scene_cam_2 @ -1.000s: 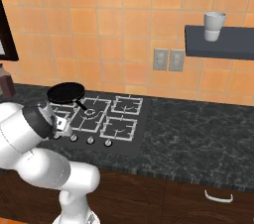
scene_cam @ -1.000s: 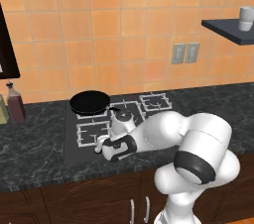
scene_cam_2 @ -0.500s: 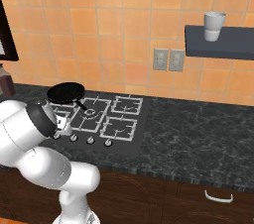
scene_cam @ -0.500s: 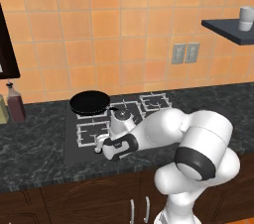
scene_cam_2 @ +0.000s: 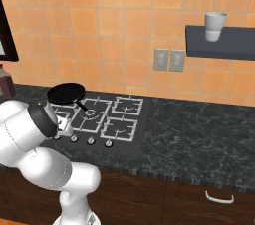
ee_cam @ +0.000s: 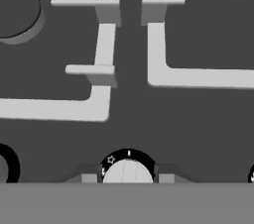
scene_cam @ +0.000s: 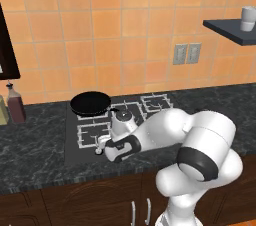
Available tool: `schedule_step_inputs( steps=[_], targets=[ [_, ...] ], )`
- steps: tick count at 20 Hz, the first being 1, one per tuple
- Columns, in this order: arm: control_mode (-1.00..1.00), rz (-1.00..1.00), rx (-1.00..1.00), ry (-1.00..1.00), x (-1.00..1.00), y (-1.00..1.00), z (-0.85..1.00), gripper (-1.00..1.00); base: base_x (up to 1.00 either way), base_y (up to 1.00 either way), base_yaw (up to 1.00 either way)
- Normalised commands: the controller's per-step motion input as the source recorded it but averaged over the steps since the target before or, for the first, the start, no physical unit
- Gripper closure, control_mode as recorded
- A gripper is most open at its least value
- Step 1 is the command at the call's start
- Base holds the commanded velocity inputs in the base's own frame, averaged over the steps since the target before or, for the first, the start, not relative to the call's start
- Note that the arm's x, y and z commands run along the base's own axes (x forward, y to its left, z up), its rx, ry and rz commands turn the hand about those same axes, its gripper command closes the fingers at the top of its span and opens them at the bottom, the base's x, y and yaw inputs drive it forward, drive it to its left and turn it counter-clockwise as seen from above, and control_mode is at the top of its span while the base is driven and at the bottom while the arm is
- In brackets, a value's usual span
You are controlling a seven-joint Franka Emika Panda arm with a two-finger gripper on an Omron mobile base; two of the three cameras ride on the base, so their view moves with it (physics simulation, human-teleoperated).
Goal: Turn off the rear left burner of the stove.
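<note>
The stove [scene_cam: 75,152] [scene_cam_2: 132,137] is a black glass cooktop with pale-grey grates. A black pan [scene_cam: 90,103] [scene_cam_2: 65,91] sits over the rear left burner and hides its grate. My gripper [scene_cam: 100,146] [ee_cam: 127,176] is low at the stove's front left edge. In the hand view a round silver knob [ee_cam: 128,172] with a black dial ring sits between my two fingertips [ee_cam: 89,177], which press against its sides. Three more knobs [scene_cam_2: 91,141] line the front edge to the right of my hand.
Dark bottles [scene_cam: 16,106] stand on the counter at far left. A white cup [scene_cam_2: 215,26] sits on a wall shelf [scene_cam_2: 219,42] at the right. Dark stone counter [scene_cam_2: 199,129] stretches right of the stove, and the tiled wall carries two outlets [scene_cam_2: 169,60].
The elbow has shifted very slightly. My gripper stays at the same knob, and the stove and pan have not moved.
</note>
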Motion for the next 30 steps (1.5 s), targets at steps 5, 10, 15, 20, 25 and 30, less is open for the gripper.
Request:
schedule_step_inputs(
  steps=[5,10,15,20,25,30],
  targets=[
    [-1.00,-0.36,0.06,0.00,-0.03,-0.11,0.00,1.00,0.00,0.00,0.00],
    [-1.00,-0.52,0.09,0.00,-0.07,-0.10,0.00,1.00,0.00,0.00,0.00],
    [-1.00,-0.61,0.12,0.02,-0.01,0.00,-0.03,1.00,0.00,0.00,0.00],
    [-1.00,-0.63,0.18,0.07,0.00,0.00,0.00,1.00,0.00,0.00,0.00],
    [-1.00,-0.63,0.22,0.10,-0.07,0.00,0.00,1.00,0.00,0.00,0.00],
    [-1.00,-0.62,0.22,0.05,-0.14,0.00,0.00,1.00,0.00,0.00,0.00]
  ],
)
